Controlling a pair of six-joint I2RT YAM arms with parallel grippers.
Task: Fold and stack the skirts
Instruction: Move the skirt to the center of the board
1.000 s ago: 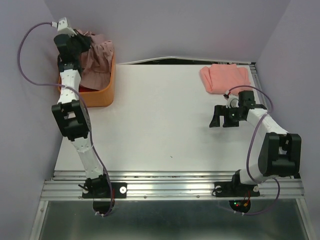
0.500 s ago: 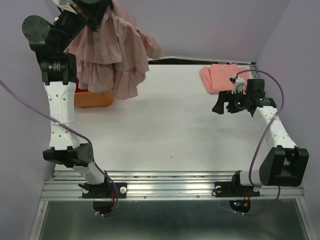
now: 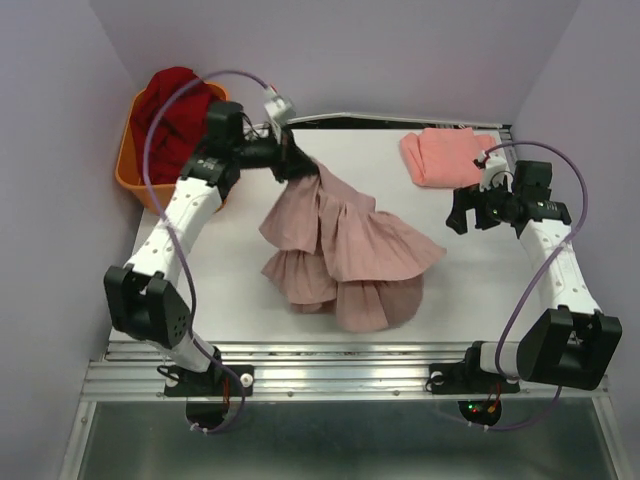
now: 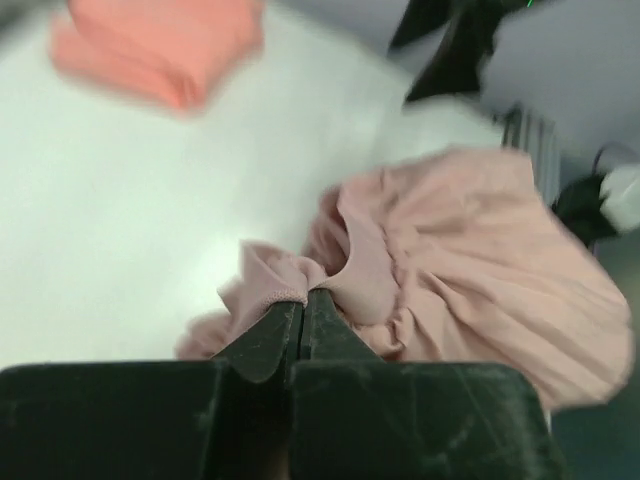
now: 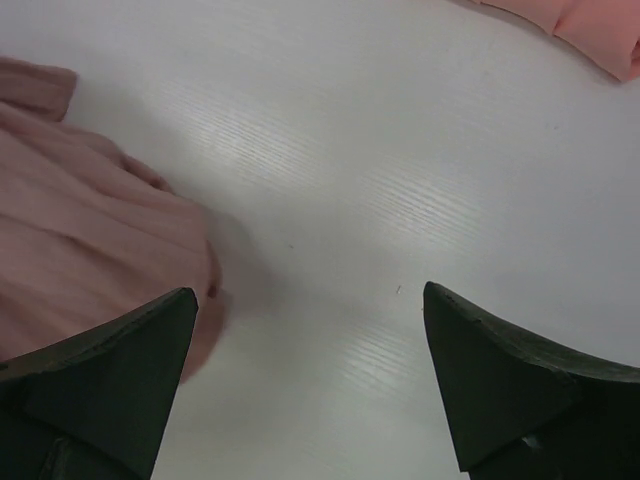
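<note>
While the left claw (image 4: pixel 302 300) is pinching the limp mauve-pink gathered cloth skirt (image 3: pixel 350 250) near its waistband, the right claw (image 5: pixel 310 292) is gaping empty.

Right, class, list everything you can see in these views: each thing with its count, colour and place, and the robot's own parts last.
gathered ruffled cloth skirt: 1, dusty mauve-pink, spread in the middle, waistband pinched by the left fingers
folded cloth skirt: 1, salmon-pink, far right corner
plastic tub: 1, orange, far left corner
crumpled cloth: 1, dark red, in the tub
table: 1, white, under the skirts
cables: 2, purple, one along each arm
left fingers: 2, black, shut on the mauve-pink skirt
right fingers: 2, black, open, over bare table near the salmon-pink skirt
</note>
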